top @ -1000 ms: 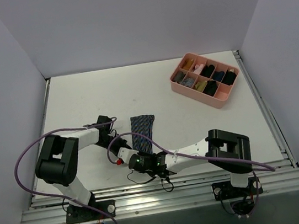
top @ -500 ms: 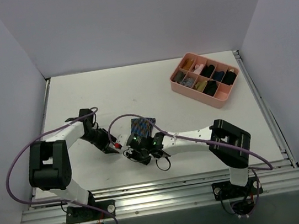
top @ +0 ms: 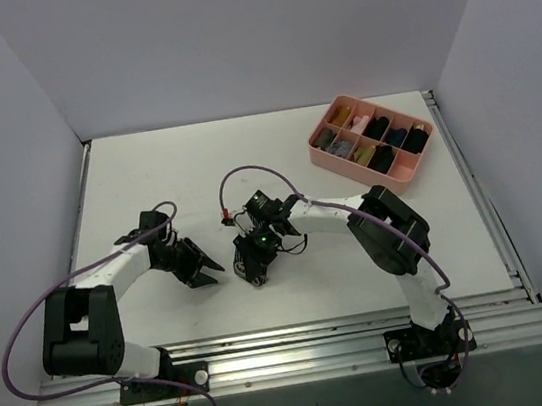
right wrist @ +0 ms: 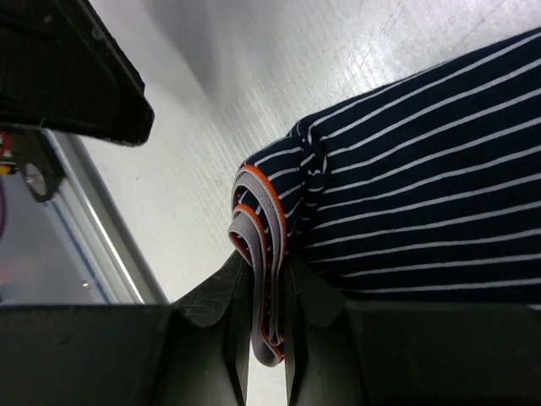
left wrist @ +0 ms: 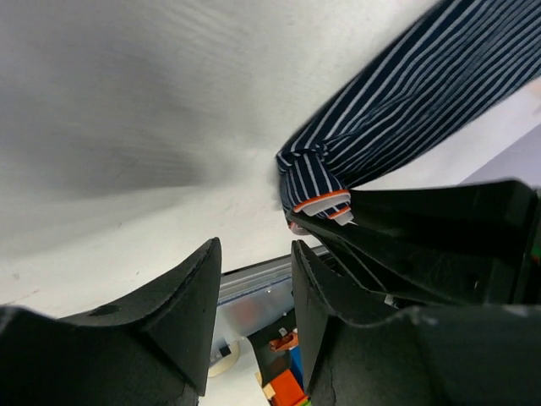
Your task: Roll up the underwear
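The underwear (right wrist: 423,178) is dark navy cloth with thin light stripes. Its grey and orange-red waistband (right wrist: 264,254) is wound into layered folds at the near end. My right gripper (right wrist: 267,317) is shut on those folds, and the striped cloth spreads out on the table beyond. In the top view the right gripper (top: 255,272) points down at the table's middle and its wrist hides most of the cloth. My left gripper (top: 206,270) stands open just left of it with nothing between its fingers (left wrist: 182,313). It sees the underwear (left wrist: 406,101) close by to its right.
A pink divided tray (top: 363,174) with small dark bundles sits at the far right. The aluminium rail (top: 302,350) runs along the near edge, close behind both grippers. White walls close in the table on three sides.
The left gripper has opened, let go of the cloth and drawn off a little to the left. The right gripper has turned and swung away from the rail, and the strip still lies flat beyond its rolled near end.
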